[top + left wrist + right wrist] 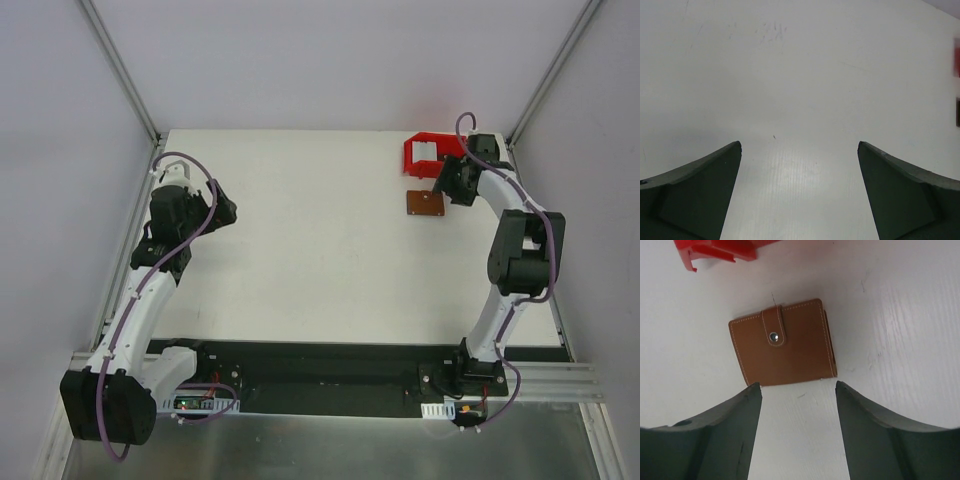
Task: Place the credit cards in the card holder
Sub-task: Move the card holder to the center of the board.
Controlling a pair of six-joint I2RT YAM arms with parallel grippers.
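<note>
The card holder [782, 342] is a brown leather wallet lying flat and closed on the white table, its strap snapped shut. In the top view the card holder [425, 203] sits at the back right. My right gripper [797, 386] hovers just short of the holder's near edge, jaws apart with nothing between them; from above the right gripper [444, 191] is beside the holder's right side. A pale patch, the credit cards [425, 151], shows inside the red bin [432, 153]. My left gripper [800, 145] is open over bare table, far left of the holder [224, 209].
The red bin's corner [715, 251] lies just beyond the holder. Metal frame posts and grey walls close off the table's sides. A sliver of the red bin [957, 57] and of the holder [958, 112] shows at the left wrist view's right edge.
</note>
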